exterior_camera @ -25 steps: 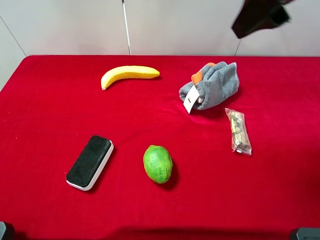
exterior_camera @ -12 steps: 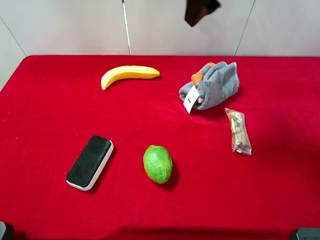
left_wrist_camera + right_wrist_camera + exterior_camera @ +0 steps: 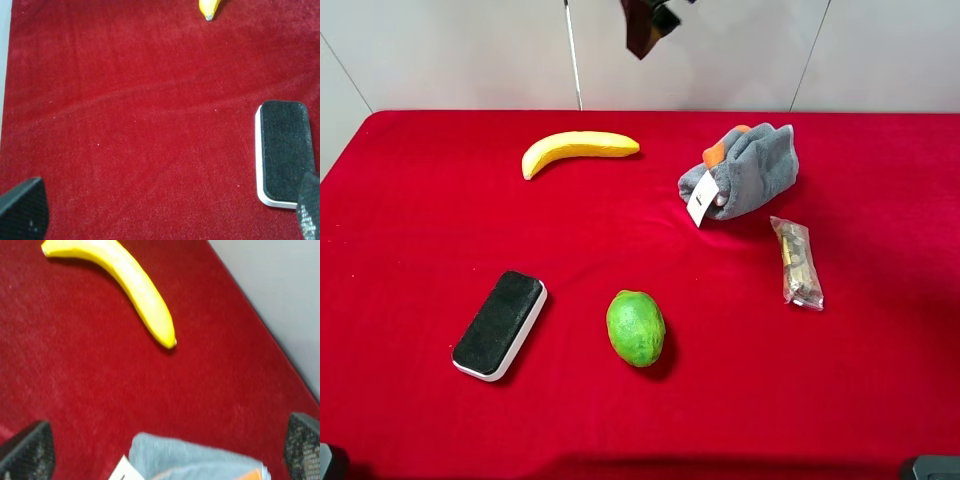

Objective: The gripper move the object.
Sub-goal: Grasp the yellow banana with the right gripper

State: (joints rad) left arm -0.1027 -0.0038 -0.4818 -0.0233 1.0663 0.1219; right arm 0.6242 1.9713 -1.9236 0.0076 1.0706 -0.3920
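The object, a long curved yellow banana (image 3: 578,148), lies on the red table (image 3: 410,220) at the back, left of centre. My right gripper (image 3: 648,22) hangs high above the back edge, a little right of the banana, and touches nothing. In the right wrist view the banana (image 3: 122,277) lies ahead of the right gripper (image 3: 167,450), which is wide open and empty. The left gripper (image 3: 167,212) is also open and empty over bare cloth. Only the banana's tip (image 3: 209,7) shows in the left wrist view.
A black-topped white eraser (image 3: 500,323) lies front left, a round green fruit (image 3: 636,327) at front centre. A grey cloth bundle (image 3: 740,170) with a white tag sits right of the banana, a clear packet (image 3: 797,262) in front of it. The eraser (image 3: 282,152) lies near the left gripper.
My right gripper has swung left along the top of the exterior view, from above the grey cloth's right side to near the banana's right end. The objects have not moved.
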